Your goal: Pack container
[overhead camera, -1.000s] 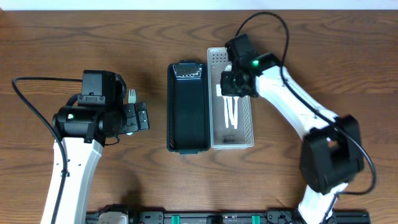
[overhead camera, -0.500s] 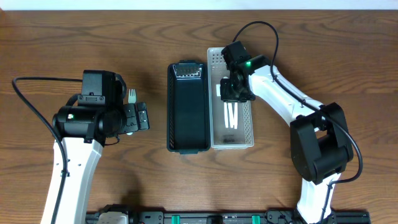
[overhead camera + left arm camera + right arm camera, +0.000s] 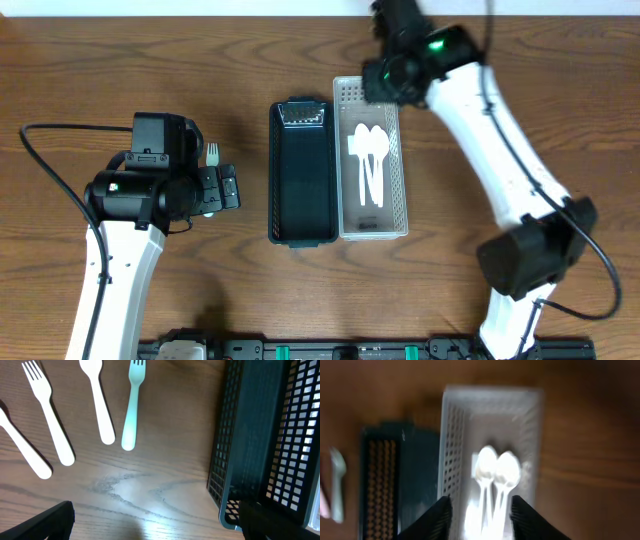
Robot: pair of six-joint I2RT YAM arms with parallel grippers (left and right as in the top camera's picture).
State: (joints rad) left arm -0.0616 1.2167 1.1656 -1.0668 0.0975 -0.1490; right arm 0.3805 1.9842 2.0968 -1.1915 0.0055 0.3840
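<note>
Wood worktop (image 3: 120, 60), two bins touching side by side: dark bin (image 3: 302, 200) and white bin (image 3: 372, 222).

Overhead: the right hand (image 3: 383, 80) is over the white bin's far end. The spoons (image 3: 370, 165) lie in that bin, below the hand and toward the robot. The left hand (image 3: 228, 187) is beside the dark bin, apart from it. From above only one fork (image 3: 213, 152) shows, peeking out just past the hand.

Left wrist cam shows what overhead hides: four utensils (image 3: 50, 415) on the wood ahead and left of the hand, three white and one pale green. Tines are clear on two; the others are cut off by the frame. Left hand is spread wide and holds nothing.

Right wrist cam is blurry. The fingers (image 3: 440, 517) are partly apart and empty. Count here is two spoon bowls side by side, straight ahead between the fingers; overhead is less clear on that count.
</note>
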